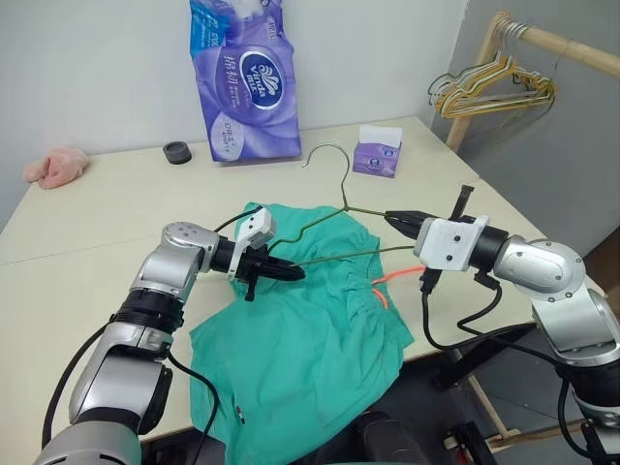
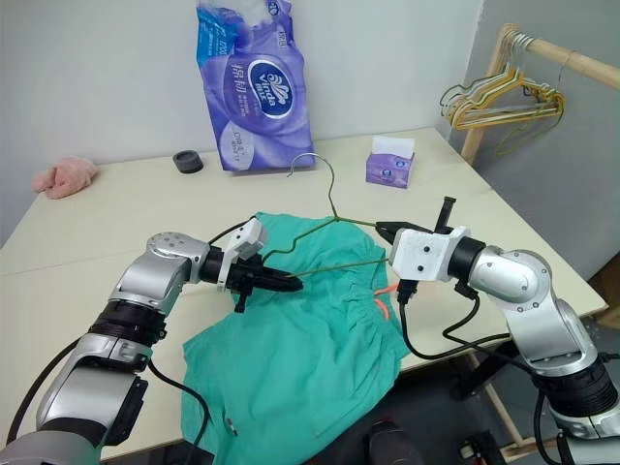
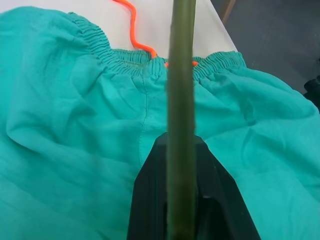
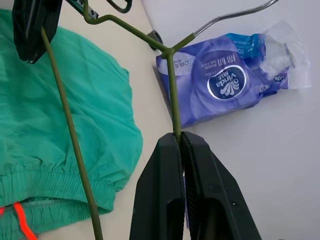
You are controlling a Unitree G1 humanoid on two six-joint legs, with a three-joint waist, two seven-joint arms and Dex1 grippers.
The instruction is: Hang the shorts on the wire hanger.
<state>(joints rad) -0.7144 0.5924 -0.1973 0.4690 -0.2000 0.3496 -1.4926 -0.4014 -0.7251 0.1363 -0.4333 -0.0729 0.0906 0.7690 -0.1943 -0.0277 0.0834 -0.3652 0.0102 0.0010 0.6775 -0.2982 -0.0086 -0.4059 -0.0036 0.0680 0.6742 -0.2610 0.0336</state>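
The teal-green shorts (image 1: pixel 300 339) lie spread on the table (image 1: pixel 116 213), with the lower part drooping over the front edge. Their gathered waistband and orange drawstring (image 1: pixel 383 288) face my right arm. The wire hanger (image 1: pixel 345 189) is held just above the shorts, its hook pointing toward the far wall. My left gripper (image 1: pixel 291 273) is shut on the hanger's bottom wire (image 3: pixel 181 75) near the left corner. My right gripper (image 1: pixel 394 222) is shut on the hanger's right shoulder wire (image 4: pixel 171 85). No part of the shorts is on the hanger.
A purple tissue-roll pack (image 1: pixel 242 82) stands at the back, with a small purple tissue box (image 1: pixel 378 155) and a black ring (image 1: pixel 177 152) nearby. A pink fuzzy cloth (image 1: pixel 56 167) lies far left. A wooden rack with several hangers (image 1: pixel 494 87) stands beyond the table's right edge.
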